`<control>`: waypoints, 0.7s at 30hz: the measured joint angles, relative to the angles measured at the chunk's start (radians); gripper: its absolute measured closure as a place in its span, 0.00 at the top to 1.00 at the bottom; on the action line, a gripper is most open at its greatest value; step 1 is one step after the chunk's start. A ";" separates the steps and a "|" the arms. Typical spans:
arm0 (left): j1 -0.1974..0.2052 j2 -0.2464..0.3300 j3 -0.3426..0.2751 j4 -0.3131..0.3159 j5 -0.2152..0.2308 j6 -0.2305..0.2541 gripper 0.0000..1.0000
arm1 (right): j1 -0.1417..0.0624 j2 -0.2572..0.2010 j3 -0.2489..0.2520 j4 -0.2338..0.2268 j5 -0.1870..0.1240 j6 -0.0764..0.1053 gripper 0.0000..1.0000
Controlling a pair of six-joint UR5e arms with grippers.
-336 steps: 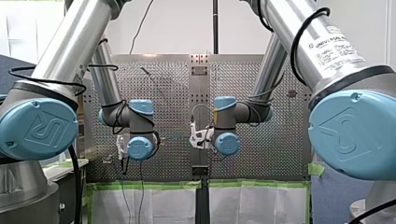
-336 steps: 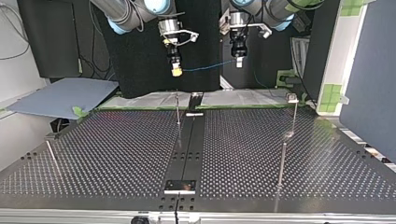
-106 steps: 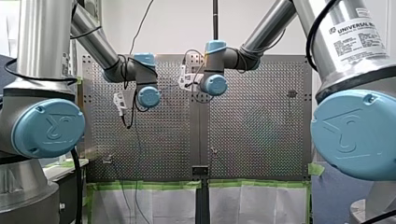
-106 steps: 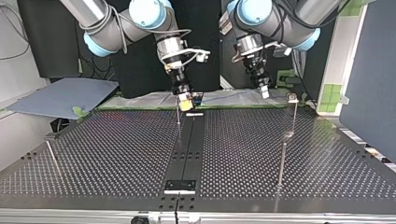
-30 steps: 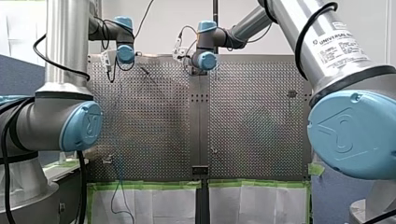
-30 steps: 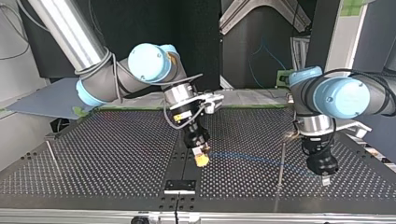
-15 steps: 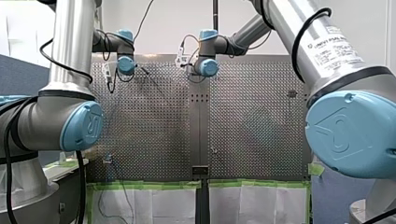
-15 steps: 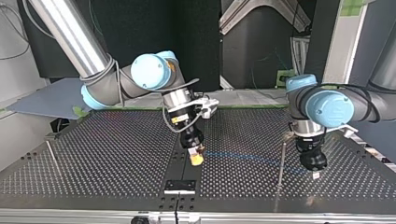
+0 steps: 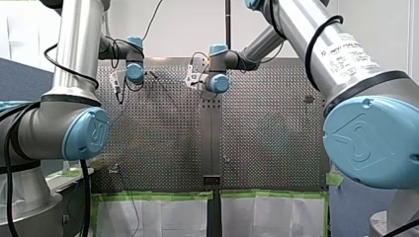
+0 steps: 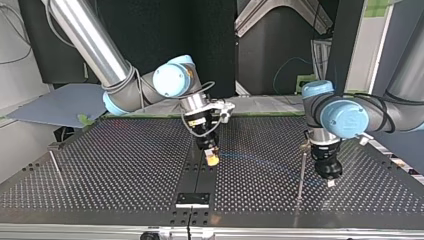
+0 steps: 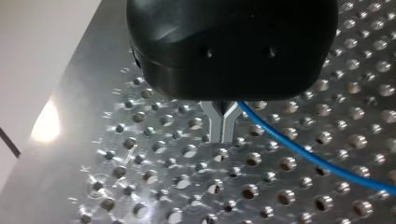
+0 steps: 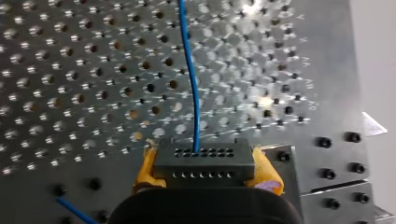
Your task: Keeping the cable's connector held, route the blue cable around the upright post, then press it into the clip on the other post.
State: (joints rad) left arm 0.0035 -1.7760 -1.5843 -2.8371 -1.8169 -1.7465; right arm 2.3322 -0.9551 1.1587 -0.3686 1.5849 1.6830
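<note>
In the right wrist view my right gripper point(image 12: 202, 169) has its yellow pads point(image 12: 145, 168) shut on the black connector point(image 12: 201, 157). The blue cable point(image 12: 189, 74) leaves the connector and runs ahead over the perforated plate. In the top view that gripper point(image 10: 212, 159) hangs low over the table's middle strip. My left gripper point(image 10: 330, 181) is just right of a thin upright post point(image 10: 301, 172) there. The cable point(image 10: 265, 161) stretches faintly between the two grippers. In the left wrist view the metal fingers point(image 11: 223, 136) are shut on the cable point(image 11: 303, 153), which trails off to one side.
Another thin post point(image 10: 56, 169) stands near the top view's left edge. A small metal plate point(image 10: 193, 199) sits on the dark centre strip near the front edge. A grey board point(image 10: 65, 102) lies beyond the table's far left corner.
In the top view both grippers have drawn back from the table's near edge. My left gripper has come closer to the upright post, and the cable between them moved with them.
</note>
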 joint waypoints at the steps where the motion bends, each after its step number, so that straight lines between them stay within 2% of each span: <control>1: -0.001 -0.001 0.000 -0.004 -0.001 -0.006 0.00 | 0.000 0.001 0.005 0.000 0.000 -0.002 0.00; 2: -0.002 -0.003 0.000 -0.009 -0.003 -0.016 0.04 | 0.001 0.002 0.008 0.000 0.000 -0.003 0.00; 3: -0.003 -0.005 0.000 -0.013 -0.003 -0.024 0.04 | 0.001 0.003 0.011 0.000 0.000 -0.005 0.00; 4: -0.004 -0.008 0.000 -0.018 -0.002 -0.032 0.10 | 0.002 0.004 0.015 0.000 0.001 -0.006 0.00; 5: -0.006 -0.014 0.000 -0.024 0.003 -0.044 0.20 | 0.002 0.005 0.017 0.000 0.001 -0.006 0.00; 6: -0.007 -0.020 0.000 -0.028 0.007 -0.053 0.20 | 0.003 0.005 0.019 0.001 0.001 -0.007 0.00; 8: -0.011 -0.034 0.000 -0.038 0.019 -0.072 0.46 | 0.005 0.006 0.023 0.001 0.001 -0.010 0.00; 9: -0.012 -0.039 0.000 -0.042 0.023 -0.080 0.46 | 0.007 0.007 0.025 0.001 0.001 -0.011 0.00; 10: -0.015 -0.042 0.000 -0.046 0.025 -0.089 0.59 | 0.008 0.007 0.028 0.002 0.001 -0.013 0.00; 12: -0.020 -0.046 0.000 -0.054 0.028 -0.108 0.59 | 0.011 0.008 0.035 0.001 0.002 -0.015 0.00; 13: -0.022 -0.047 0.000 -0.056 0.030 -0.113 1.00 | 0.011 0.008 0.041 0.001 0.003 -0.016 0.00; 21: -0.041 -0.053 0.000 -0.100 0.044 -0.134 1.00 | 0.009 0.010 0.092 -0.001 0.017 -0.024 0.00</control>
State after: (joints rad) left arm -0.0372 -1.8290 -1.5842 -2.9375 -1.7729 -1.8809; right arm 2.3415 -0.9449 1.2508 -0.3700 1.6023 1.6592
